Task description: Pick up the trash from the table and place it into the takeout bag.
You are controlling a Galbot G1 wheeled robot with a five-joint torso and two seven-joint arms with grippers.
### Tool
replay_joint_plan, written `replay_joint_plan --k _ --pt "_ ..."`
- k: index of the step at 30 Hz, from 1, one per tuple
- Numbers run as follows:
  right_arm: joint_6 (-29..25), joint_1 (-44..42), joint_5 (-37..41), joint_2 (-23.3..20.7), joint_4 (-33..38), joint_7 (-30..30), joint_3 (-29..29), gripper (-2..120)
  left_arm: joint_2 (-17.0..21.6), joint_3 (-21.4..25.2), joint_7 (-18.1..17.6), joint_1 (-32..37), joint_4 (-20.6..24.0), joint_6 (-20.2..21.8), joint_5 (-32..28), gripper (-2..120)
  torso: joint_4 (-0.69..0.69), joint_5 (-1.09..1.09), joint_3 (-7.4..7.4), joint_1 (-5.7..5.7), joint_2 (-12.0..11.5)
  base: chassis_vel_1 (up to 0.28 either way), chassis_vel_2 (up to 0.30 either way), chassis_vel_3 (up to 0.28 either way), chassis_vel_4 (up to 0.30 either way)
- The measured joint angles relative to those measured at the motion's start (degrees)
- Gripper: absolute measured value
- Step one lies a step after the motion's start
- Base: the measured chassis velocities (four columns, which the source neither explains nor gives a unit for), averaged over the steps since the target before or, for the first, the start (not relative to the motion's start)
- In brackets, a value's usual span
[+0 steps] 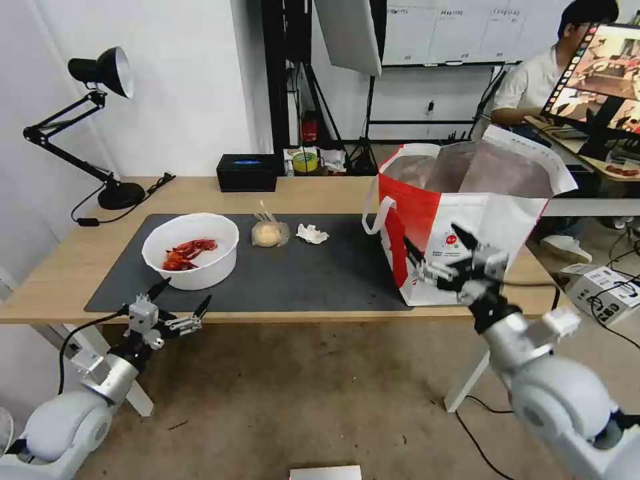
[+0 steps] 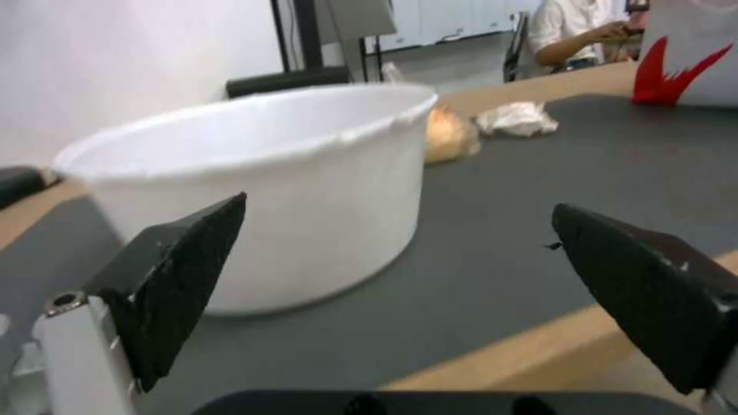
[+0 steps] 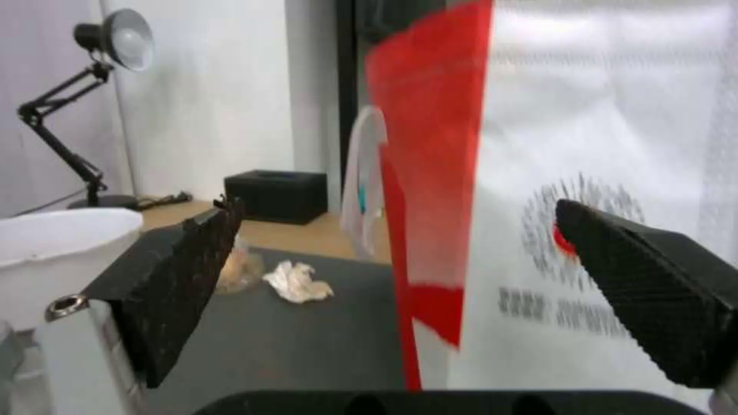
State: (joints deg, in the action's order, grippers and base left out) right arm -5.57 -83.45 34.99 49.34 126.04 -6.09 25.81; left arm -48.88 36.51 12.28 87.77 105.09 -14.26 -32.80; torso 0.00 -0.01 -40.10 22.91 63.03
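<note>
A white round bowl [image 1: 192, 250] with red shells inside stands on the left part of the dark grey mat [image 1: 300, 277]. To the right of it lie a clear-bagged beige bun [image 1: 269, 233] and a crumpled white tissue [image 1: 311, 233]. The red-and-white takeout bag [image 1: 460, 223] stands open at the table's right end. My left gripper [image 1: 181, 298] hovers open at the table's front edge, just in front of the bowl [image 2: 262, 190]. My right gripper [image 1: 433, 257] is open in front of the bag's [image 3: 584, 190] near face. The bun [image 2: 450, 135] and tissue [image 2: 516, 119] lie to the right of the bowl.
A black box [image 1: 247, 172] sits at the table's back edge, and a black desk lamp [image 1: 93, 120] stands at the back left. A tape roll [image 1: 305, 162] lies behind the table. A monitor [image 1: 597, 80] is at the far right.
</note>
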Motion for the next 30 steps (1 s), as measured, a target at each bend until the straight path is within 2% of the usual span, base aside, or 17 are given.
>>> replay_joint_plan --k 8,16,30 --pt "-3.5 -4.7 -3.5 4.4 -4.7 0.5 -0.8 100 -2.1 1.6 0.2 1.7 -1.4 -1.4 0.8 100 0.00 0.00 0.00 0.00 0.0 0.000 0.000 0.000 0.000" --pt "-4.4 -7.0 -5.3 6.7 -6.5 0.5 -3.0 100 -2.3 3.0 0.2 3.0 -3.3 -2.2 1.0 100 0.00 0.00 0.00 0.00 0.0 0.000 0.000 0.000 0.000" --pt "-4.3 -8.2 -7.1 8.3 -7.5 0.3 -5.8 100 -2.8 2.1 0.5 2.8 -4.0 -2.3 1.2 100 0.00 0.00 0.00 0.01 0.0 0.000 0.000 0.000 0.000"
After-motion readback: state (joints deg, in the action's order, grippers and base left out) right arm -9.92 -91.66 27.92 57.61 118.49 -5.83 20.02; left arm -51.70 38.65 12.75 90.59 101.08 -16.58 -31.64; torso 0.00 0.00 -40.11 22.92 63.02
